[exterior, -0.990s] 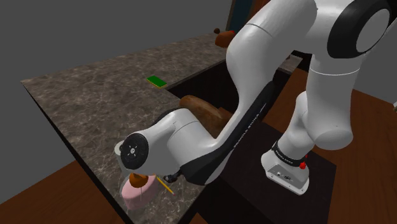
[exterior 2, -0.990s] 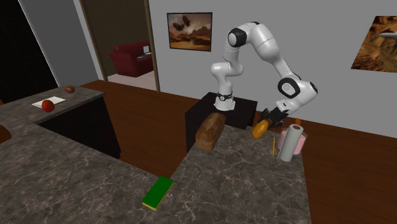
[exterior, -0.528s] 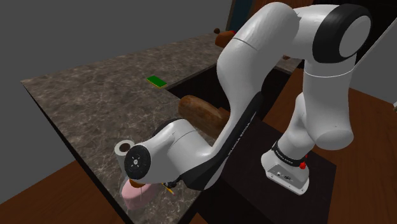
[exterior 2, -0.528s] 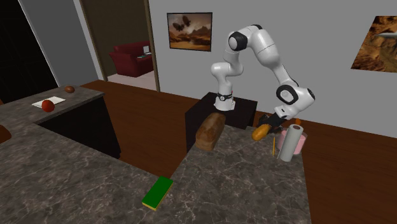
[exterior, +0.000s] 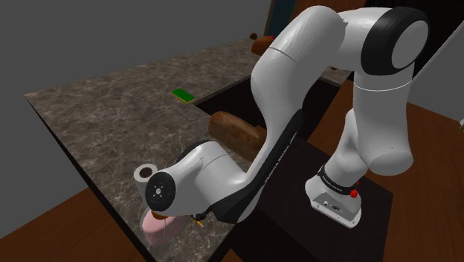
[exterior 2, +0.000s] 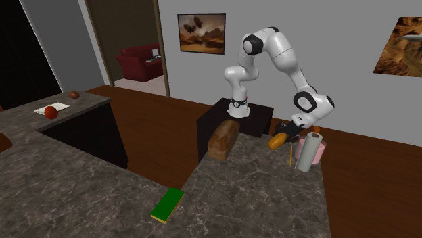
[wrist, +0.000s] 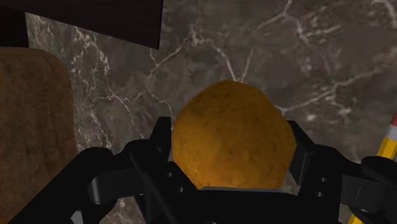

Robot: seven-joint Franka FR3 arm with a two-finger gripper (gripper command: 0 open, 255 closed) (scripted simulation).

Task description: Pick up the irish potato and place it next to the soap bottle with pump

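One potato (wrist: pixel 232 130) is pinched between the two black fingers (wrist: pixel 160 141) of the gripper (wrist: pixel 230 149), close over the dark counter (wrist: pixel 318 57). Its long way seems to point out past the fingertips. One soap bottle (exterior 2: pixel 310 151) stands near the fingers on one side, past one yellow pencil (wrist: pixel 387 137). One brown loaf (exterior 2: pixel 224 139) lies on the other side.

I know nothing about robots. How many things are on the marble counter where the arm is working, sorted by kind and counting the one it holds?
Food: 2 (held potato, brown loaf)
Soap bottle: 1
Yellow pencil: 1
Green pad: 1
Paper towel roll: 1
Total: 6
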